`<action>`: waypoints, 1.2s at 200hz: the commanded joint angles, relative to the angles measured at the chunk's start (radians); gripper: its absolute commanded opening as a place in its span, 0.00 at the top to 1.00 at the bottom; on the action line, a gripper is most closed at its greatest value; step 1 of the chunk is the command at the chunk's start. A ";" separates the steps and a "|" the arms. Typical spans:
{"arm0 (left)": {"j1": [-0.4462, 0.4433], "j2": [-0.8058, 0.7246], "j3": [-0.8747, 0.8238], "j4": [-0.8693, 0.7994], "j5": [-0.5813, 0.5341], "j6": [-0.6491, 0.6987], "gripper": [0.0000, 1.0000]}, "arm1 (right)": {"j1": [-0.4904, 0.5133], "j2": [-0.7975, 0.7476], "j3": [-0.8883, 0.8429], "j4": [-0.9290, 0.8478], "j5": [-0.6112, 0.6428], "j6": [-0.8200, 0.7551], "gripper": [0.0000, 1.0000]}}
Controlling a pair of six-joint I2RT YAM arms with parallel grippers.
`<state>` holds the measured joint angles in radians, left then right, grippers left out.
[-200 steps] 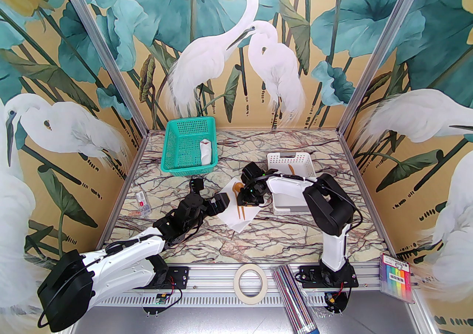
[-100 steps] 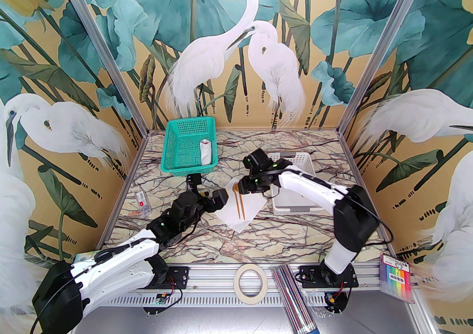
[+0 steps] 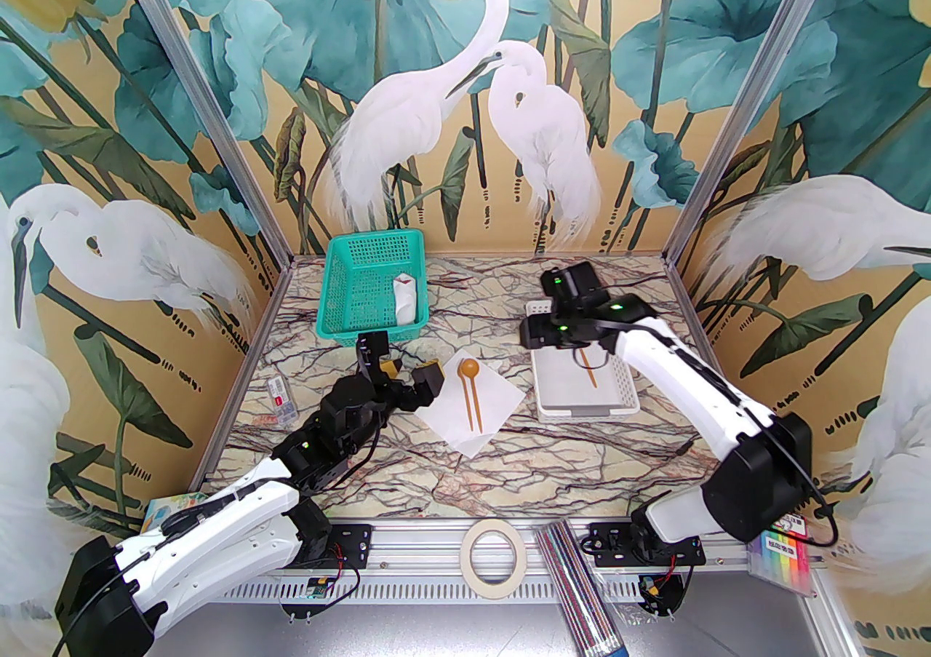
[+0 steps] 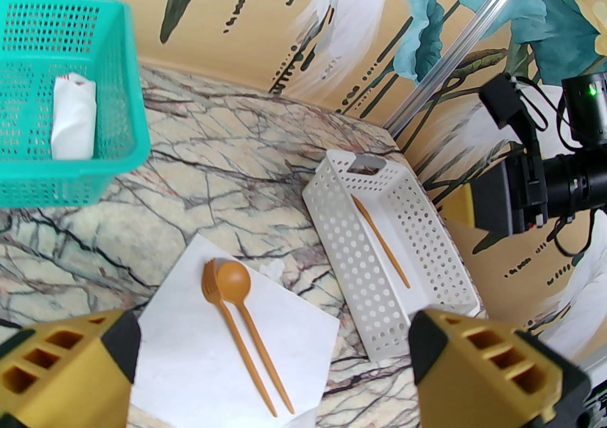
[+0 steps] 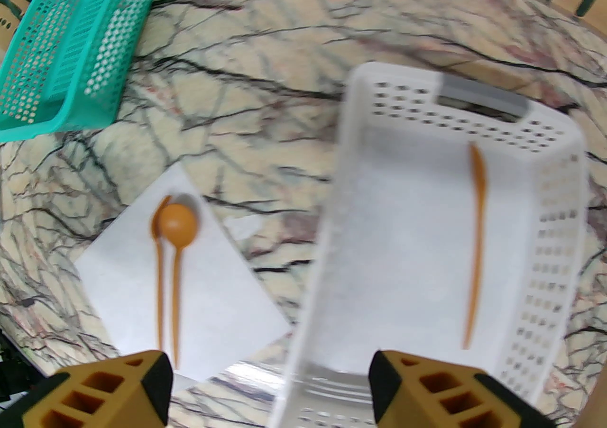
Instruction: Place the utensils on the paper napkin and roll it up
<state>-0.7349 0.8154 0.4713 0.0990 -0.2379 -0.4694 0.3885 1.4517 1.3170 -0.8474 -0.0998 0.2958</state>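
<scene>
On the napkin [image 4: 189, 350], left wrist shows fork tines [image 4: 209, 274]; left end effector [image 4: 275, 345] and right end effector [image 5: 271, 374] gape empty.

Off-task clutter: teal mesh basket [image 3: 342, 290] at far left of marble table [image 3: 553, 465], with a white rolled bundle [image 3: 405, 301], red-brown tip, lying inside by its right wall. White perforated tray [image 3: 567, 388] right of centre. Small clear box [image 3: 281, 398] near left edge. Front rail: tape roll [image 3: 494, 527], striped stick bundle [image 3: 574, 581], marker pack [image 3: 784, 556] far right.
</scene>
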 commanded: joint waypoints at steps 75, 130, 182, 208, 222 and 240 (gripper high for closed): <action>0.007 -0.067 0.117 -0.150 -0.129 0.203 0.01 | -0.208 -0.043 -0.138 0.009 -0.013 -0.097 0.01; 0.006 -0.103 0.135 -0.199 -0.181 0.231 0.01 | -0.259 0.036 -0.168 0.040 -0.005 -0.121 0.01; 0.006 -0.121 0.134 -0.217 -0.198 0.236 0.01 | -0.275 0.139 -0.148 0.057 0.013 -0.147 0.04; 0.007 -0.117 0.135 -0.223 -0.200 0.241 0.01 | -0.282 0.202 -0.120 0.062 0.021 -0.156 0.08; 0.007 -0.114 0.138 -0.226 -0.201 0.244 0.01 | -0.289 0.238 -0.103 0.063 0.026 -0.156 0.11; 0.008 -0.112 0.142 -0.229 -0.201 0.249 0.00 | -0.298 0.288 -0.078 0.065 0.031 -0.155 0.17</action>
<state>-0.7330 0.7063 0.5812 -0.1028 -0.4179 -0.2420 0.1040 1.6882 1.1877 -0.7986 -0.0940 0.1528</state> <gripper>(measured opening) 0.995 0.849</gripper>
